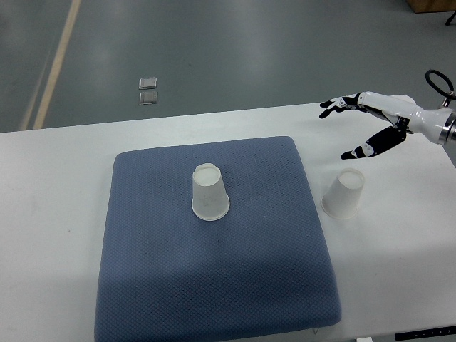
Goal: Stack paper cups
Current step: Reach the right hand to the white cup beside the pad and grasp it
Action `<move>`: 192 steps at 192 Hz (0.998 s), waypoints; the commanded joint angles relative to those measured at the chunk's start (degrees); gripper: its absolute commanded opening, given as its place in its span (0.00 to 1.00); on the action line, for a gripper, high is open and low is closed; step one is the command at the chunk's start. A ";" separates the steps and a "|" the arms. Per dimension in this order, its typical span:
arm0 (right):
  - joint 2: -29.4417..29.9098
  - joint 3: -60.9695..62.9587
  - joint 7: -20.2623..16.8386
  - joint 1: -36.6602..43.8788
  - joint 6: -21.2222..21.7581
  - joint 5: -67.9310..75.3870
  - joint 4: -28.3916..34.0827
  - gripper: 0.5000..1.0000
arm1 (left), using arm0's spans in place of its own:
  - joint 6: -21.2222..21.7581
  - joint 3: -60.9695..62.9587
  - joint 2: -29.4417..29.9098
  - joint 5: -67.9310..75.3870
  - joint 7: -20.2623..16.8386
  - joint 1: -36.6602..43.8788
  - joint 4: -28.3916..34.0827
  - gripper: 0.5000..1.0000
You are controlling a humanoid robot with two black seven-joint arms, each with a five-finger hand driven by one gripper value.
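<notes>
White upturned cup (210, 193) on blue pad (142, 271).

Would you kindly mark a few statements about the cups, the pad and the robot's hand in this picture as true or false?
1. Two paper cups are already stacked. False: the cup on the pad and the cup on the table stand apart.
2. Both cups stand upside down. True.
3. The right hand grips a cup. False: its fingers are spread above the table cup, holding nothing.
4. The blue pad lies on a white table. True.
5. The left hand is visible. False: only the right arm shows.
</notes>
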 commanded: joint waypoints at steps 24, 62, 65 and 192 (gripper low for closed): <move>-2.62 -6.67 4.05 1.20 -4.80 -11.90 0.66 0.83 | 0.00 0.01 0.00 0.00 0.00 0.00 -0.07 1.00; -3.59 -11.85 3.88 3.13 -6.73 -13.04 0.57 0.83 | 0.00 0.01 0.00 0.00 0.00 0.00 -0.07 1.00; -3.50 -12.30 3.88 3.40 -6.91 -13.04 0.57 0.83 | 0.00 0.01 0.00 0.00 0.00 0.00 -0.07 1.00; 0.19 -25.13 3.00 9.46 -14.64 -18.05 -5.49 0.83 | 0.00 0.01 0.00 0.00 0.00 0.00 -0.07 1.00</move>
